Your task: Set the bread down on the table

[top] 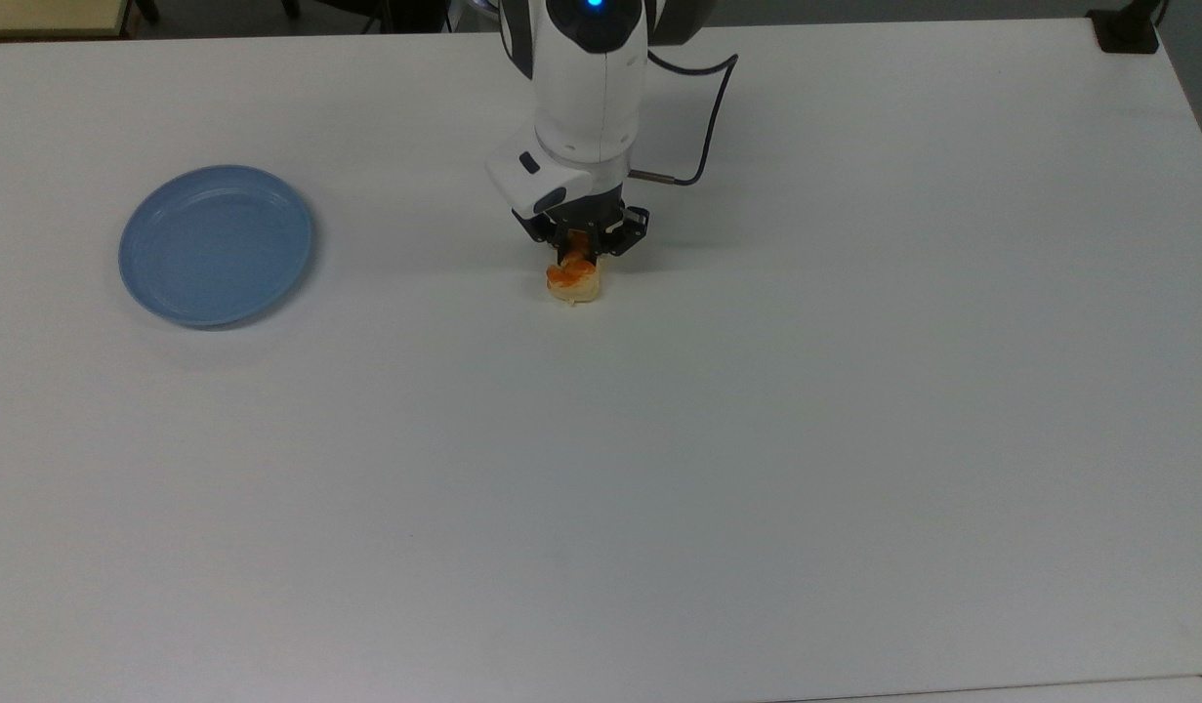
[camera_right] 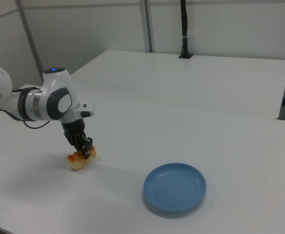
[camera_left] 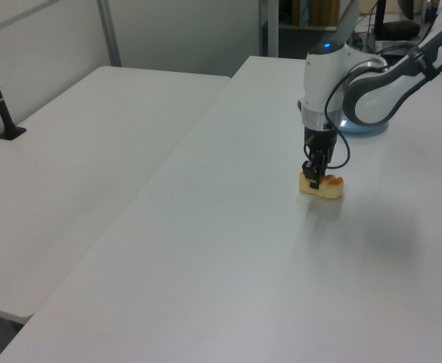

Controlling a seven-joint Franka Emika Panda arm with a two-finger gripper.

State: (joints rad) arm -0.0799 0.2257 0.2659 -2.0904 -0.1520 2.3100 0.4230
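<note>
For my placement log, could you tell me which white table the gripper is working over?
The table carrying the blue plate and bread, not the bare adjoining table.

Arm casing [top: 589, 88]: glossy white, rounded segments with grey joint bands, seen in the left view and the right view.
Indicator light [top: 593, 3]: small glowing blue dot on the top of the wrist housing.
Cable [top: 703, 127]: thin and black, looping from the wrist side.
Gripper [top: 583, 256]: black, angular body beneath a white flange with dark buttons.
</note>
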